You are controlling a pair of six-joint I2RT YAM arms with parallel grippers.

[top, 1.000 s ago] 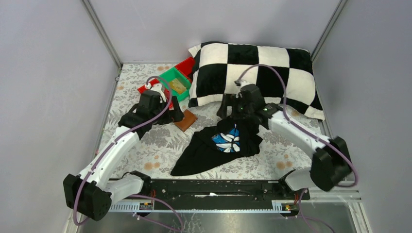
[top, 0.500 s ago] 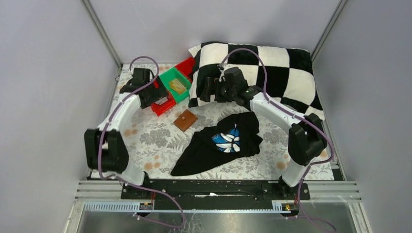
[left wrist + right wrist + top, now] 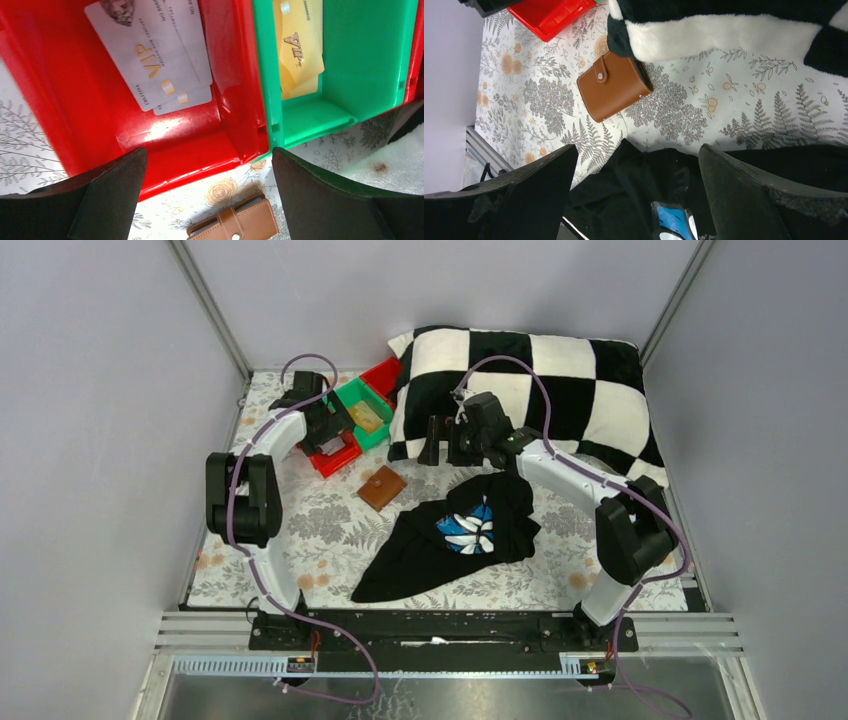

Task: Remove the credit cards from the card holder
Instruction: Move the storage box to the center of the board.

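Lying on the floral table cover (image 3: 330, 525), the brown card holder (image 3: 382, 487) was snapped closed, between the red tray (image 3: 215, 135) and the black cloth (image 3: 420, 550). The red tray held grey credit cards (image 3: 150, 55); the green tray (image 3: 370, 50) held yellow credit cards (image 3: 297, 45). The left gripper (image 3: 207, 155) hung over the trays, fingers wide and empty. The right gripper (image 3: 636, 150) was by the pillow (image 3: 560, 380), fingers wide and empty.

Ahead of the left gripper (image 3: 207, 167): two pale grey plastic cards (image 3: 150, 55), two beige-orange plastic cards (image 3: 297, 50), two red plastic trays (image 3: 200, 135), one green plastic tray (image 3: 370, 50), one brown leather wallet (image 3: 235, 225). By the right gripper (image 3: 636, 160): one black printed cloth (image 3: 624, 200), one black-and-white chequered pillow (image 3: 724, 30).
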